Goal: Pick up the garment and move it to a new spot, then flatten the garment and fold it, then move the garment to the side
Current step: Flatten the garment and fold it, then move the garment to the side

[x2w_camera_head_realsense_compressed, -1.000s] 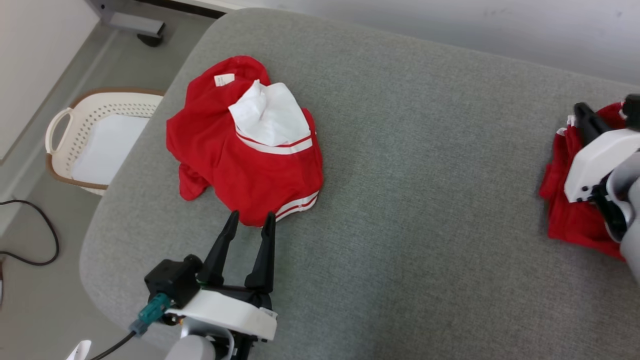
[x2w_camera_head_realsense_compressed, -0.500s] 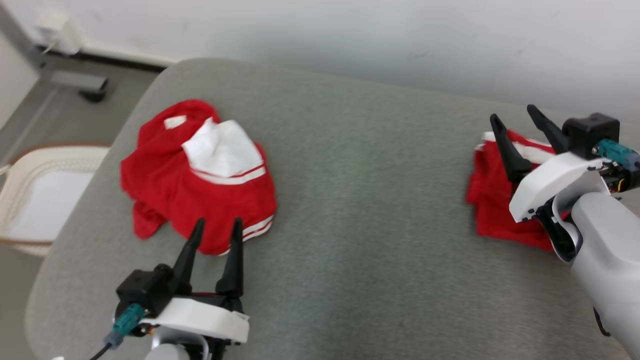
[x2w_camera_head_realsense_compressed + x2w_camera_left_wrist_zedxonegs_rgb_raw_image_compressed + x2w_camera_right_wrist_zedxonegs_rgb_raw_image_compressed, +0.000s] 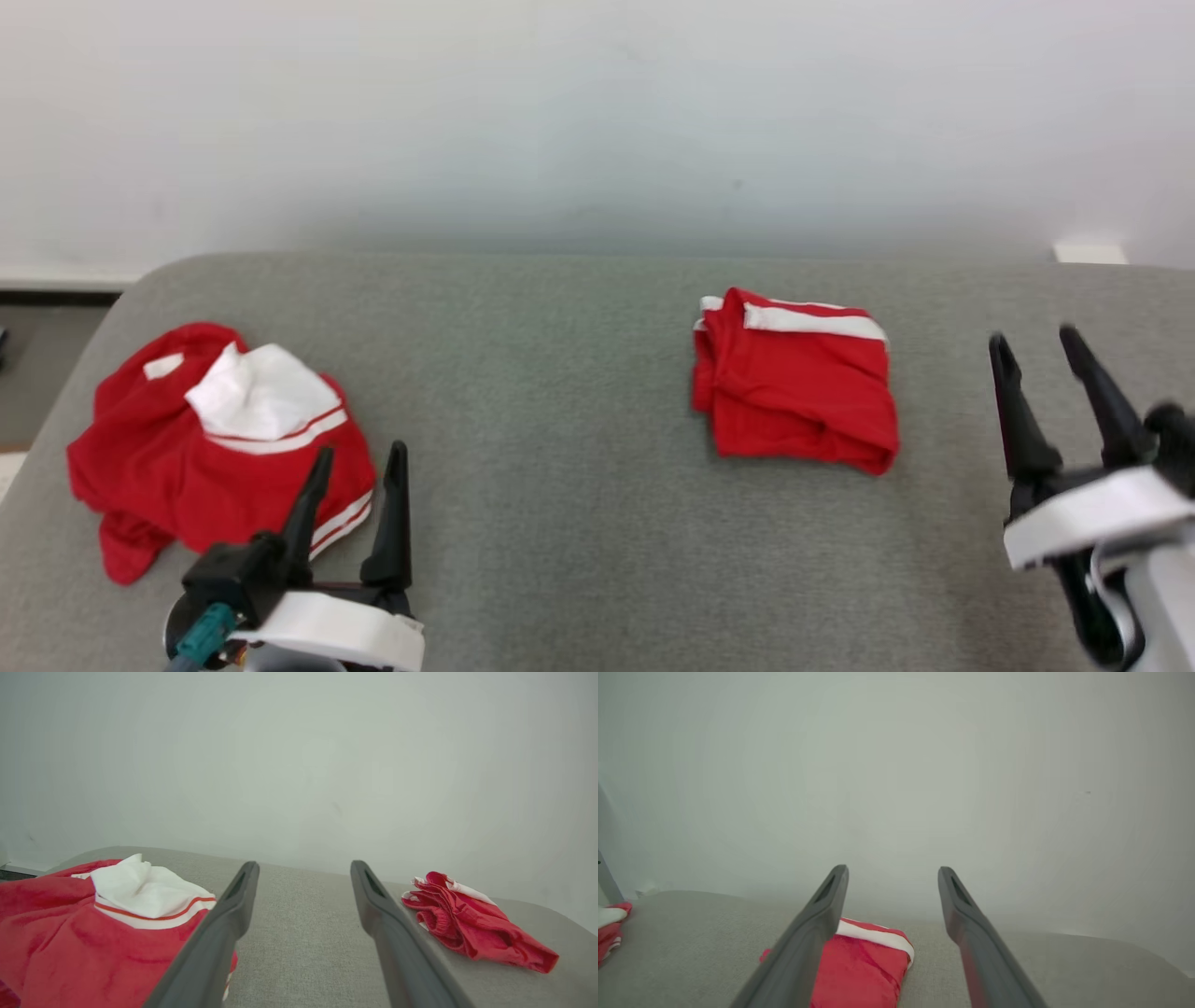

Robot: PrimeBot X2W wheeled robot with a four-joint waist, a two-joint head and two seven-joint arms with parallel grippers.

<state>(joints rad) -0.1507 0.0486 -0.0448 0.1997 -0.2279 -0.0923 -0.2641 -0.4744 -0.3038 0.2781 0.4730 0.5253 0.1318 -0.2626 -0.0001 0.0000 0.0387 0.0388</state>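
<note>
A: Which step are we sitting in?

B: We are judging the last one done. The folded garment [image 3: 794,383] is lying alone on the grey cushion [image 3: 560,448], right of the middle, and we are holding nothing. Our right gripper [image 3: 1032,336] is hovering near its right side, fingers spread wide and clear of the cloth. Our left gripper [image 3: 361,450] is equally spread, with its tips at the near edge of the crumpled red garment [image 3: 187,457] on the far left.

A: How is the folded one pointing?

B: We are seeing its white-striped band along the edge facing the wall and the rounded fold facing us. It is looking nearly square. We are guessing its long axis is running near-to-far, slanting slightly rightward toward us.

A: And next?

B: If another round is wanted, we are thinking the crumpled one is calling for a pinch at its near hem and a lift toward open cushion.
</note>
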